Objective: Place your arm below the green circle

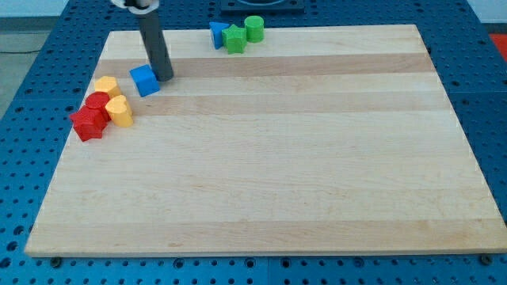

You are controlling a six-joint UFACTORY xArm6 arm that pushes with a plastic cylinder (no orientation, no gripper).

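The green circle [254, 28] stands at the view's top edge of the wooden board [269, 182], right of centre-left. A green star [234, 39] touches it on its left, and a blue triangle [217, 33] sits left of the star. My tip [165, 77] rests on the board far to the left of and lower than the green circle, right beside a blue cube [145, 80] on the cube's right side.
At the view's left edge sits a cluster: a yellow hexagon [105, 85], a red circle [98, 103], a yellow heart-like block [120, 112] and a red star [88, 123]. A blue perforated table [32, 95] surrounds the board.
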